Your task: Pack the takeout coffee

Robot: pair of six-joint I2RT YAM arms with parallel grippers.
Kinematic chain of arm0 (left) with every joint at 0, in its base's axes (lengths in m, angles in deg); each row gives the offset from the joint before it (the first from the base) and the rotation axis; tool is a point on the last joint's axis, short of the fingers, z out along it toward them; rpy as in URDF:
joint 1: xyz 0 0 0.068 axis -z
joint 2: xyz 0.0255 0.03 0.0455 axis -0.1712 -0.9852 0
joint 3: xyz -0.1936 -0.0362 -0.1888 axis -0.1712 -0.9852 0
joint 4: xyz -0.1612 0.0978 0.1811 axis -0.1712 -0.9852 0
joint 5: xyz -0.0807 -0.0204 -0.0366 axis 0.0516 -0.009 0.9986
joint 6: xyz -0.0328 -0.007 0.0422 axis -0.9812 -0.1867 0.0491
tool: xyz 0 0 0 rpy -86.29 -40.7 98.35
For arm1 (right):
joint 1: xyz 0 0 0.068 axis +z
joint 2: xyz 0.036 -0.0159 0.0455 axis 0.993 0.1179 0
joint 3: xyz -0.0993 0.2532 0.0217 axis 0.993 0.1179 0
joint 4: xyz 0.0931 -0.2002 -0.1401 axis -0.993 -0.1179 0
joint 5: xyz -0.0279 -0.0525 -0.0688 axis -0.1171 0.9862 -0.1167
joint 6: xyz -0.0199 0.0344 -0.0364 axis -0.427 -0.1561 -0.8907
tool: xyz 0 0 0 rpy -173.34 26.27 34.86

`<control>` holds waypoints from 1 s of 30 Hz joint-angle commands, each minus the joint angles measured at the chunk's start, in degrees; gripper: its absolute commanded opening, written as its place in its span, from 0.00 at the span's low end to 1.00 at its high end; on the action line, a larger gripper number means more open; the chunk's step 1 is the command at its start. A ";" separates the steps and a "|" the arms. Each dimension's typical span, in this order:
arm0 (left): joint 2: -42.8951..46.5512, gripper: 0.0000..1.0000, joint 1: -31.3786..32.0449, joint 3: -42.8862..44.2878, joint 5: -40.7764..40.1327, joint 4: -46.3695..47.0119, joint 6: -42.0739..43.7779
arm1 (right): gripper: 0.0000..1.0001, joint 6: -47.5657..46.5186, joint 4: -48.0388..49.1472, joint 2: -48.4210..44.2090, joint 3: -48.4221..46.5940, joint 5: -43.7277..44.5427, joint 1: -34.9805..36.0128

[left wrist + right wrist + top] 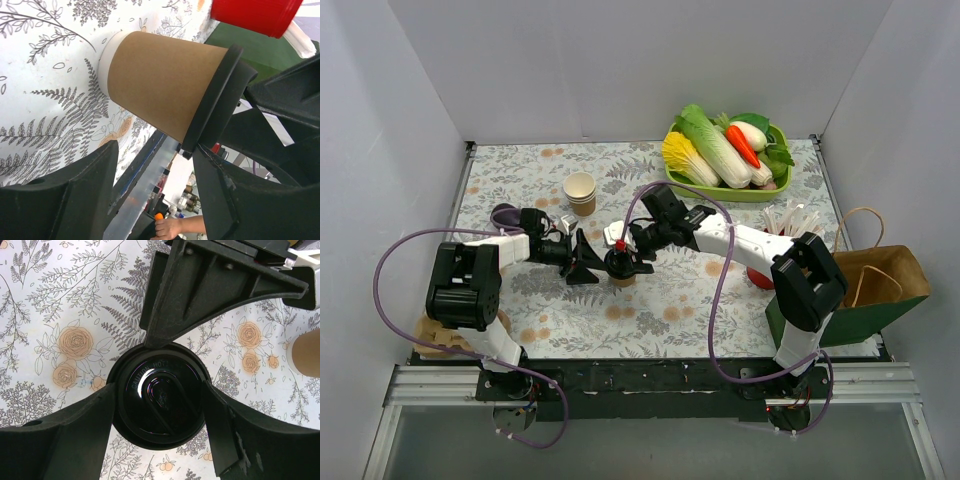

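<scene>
Off the table's near right corner a bag point(880, 285) is seen. At mid-table the cup point(622, 278) stands upright with its lid point(159, 412) on. The left gripper point(595, 262) is set part open beside the body, not clamped. The right gripper point(160, 386) straddles the lid; whether it is gripped cannot be told. If either closes off-centre, the cup could be tipped or the crowded fingers knocked together. Bare table is found toward the near edge; a stack point(580, 192) and a basket point(720, 190) lie beyond.

Small tan paper cup point(159, 90), black "CAUTION HOT" lid point(160, 402) fitted on, stands upright on floral tablecloth point(520, 180) near its middle.
</scene>
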 commanded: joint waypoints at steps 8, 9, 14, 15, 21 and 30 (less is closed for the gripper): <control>-6.37 0.59 2.46 2.84 -29.08 -9.76 7.38 | 0.75 3.26 -12.56 4.53 -1.21 2.87 -1.70; -5.50 0.59 2.54 3.54 -25.33 -10.02 8.63 | 0.76 3.26 -13.70 4.27 -1.91 2.08 -1.96; 2.84 0.66 2.54 9.51 -10.47 -6.79 10.75 | 0.82 7.74 -14.41 4.00 -8.94 -3.02 -4.07; 3.82 0.67 2.54 10.31 -8.26 -5.99 10.58 | 0.82 9.31 -14.59 4.35 -10.95 -3.20 -4.25; 3.83 0.68 2.54 14.70 -2.53 -5.10 10.22 | 0.84 10.82 -14.94 5.49 -12.47 -4.87 -4.43; 7.69 0.72 2.63 16.20 -1.12 -6.07 17.68 | 0.84 15.91 -11.78 2.69 -14.84 -4.87 -4.69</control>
